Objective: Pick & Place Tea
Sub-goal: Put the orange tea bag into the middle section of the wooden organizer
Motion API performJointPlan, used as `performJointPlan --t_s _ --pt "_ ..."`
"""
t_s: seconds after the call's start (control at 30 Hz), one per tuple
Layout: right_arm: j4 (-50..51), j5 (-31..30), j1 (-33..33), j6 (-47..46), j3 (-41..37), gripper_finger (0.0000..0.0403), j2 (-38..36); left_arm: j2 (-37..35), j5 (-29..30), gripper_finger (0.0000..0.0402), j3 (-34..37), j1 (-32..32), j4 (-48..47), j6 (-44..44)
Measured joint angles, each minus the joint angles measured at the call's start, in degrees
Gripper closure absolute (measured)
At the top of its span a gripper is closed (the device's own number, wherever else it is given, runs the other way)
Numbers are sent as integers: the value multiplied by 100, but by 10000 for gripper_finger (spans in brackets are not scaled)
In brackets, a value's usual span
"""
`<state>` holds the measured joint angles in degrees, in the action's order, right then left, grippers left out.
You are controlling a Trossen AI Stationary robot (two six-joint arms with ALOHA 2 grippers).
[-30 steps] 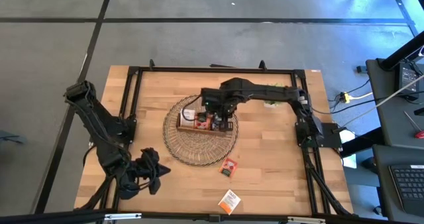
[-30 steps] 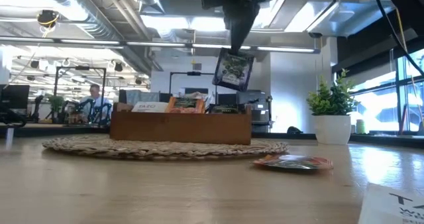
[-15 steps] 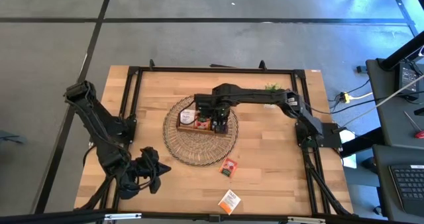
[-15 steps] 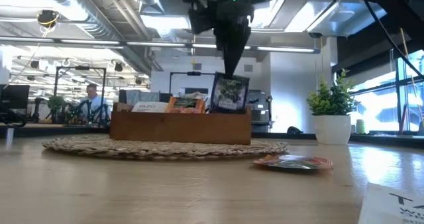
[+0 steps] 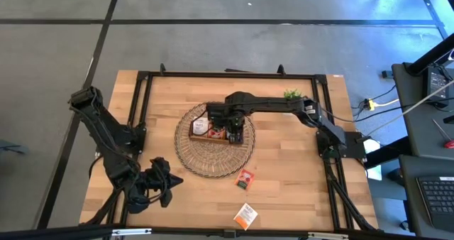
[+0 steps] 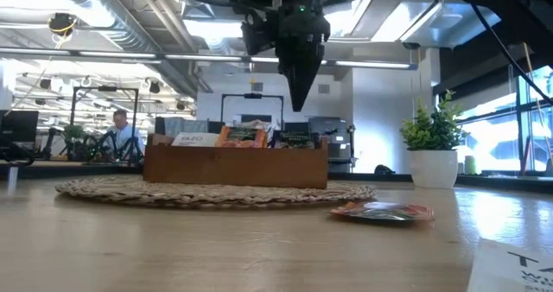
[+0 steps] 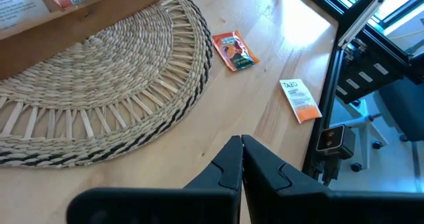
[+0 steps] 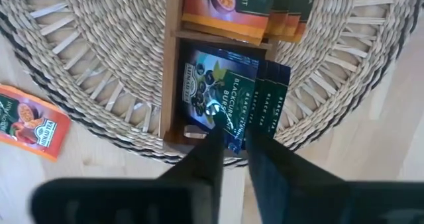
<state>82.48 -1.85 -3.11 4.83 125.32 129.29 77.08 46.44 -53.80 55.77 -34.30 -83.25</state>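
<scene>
My right gripper [image 8: 233, 144] hangs open, pointing down, over the wooden tray [image 6: 233, 167], which stands on the flat woven basket [image 5: 213, 162]. In the low view its tips [image 6: 299, 106] are a little above the tray. Just below them a dark blackcurrant tea sachet [image 8: 212, 98] stands on edge in the tray's end compartment with other dark ones. Orange-and-green sachets [image 8: 225, 5] fill the neighbouring compartment. A red-orange sachet [image 5: 245, 178] and a white-orange one [image 5: 245, 215] lie flat on the table near the basket. My left gripper [image 7: 242, 151] waits shut at the near left.
A small green potted plant [image 6: 432, 141] stands on the table's far right, behind the right arm. A black frame [image 5: 142, 98] runs round the tabletop. Bare wood lies to the right of the basket and along the near edge around the two loose sachets.
My right gripper has come down toward the tray, shifting slightly toward the table's left, carrying the dark sachet. The sachet hung below the fingers above the tray a second ago. It now stands inside the tray's end compartment, apart from the fingertips.
</scene>
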Motion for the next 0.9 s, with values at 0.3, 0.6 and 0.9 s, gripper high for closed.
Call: performJointPlan --t_s 0.3,0.6,0.9 --pt "92 -682 156 -699 359 256 -372 0 20 400 0 0 18 183" --pt "-26 -391 1572 -1434 376 248 -1133 288 507 400 2 -163 1395 1891" --pt "-1559 -293 2846 -1859 -323 248 -1121 1351 -822 400 2 -1042 3387 3071"
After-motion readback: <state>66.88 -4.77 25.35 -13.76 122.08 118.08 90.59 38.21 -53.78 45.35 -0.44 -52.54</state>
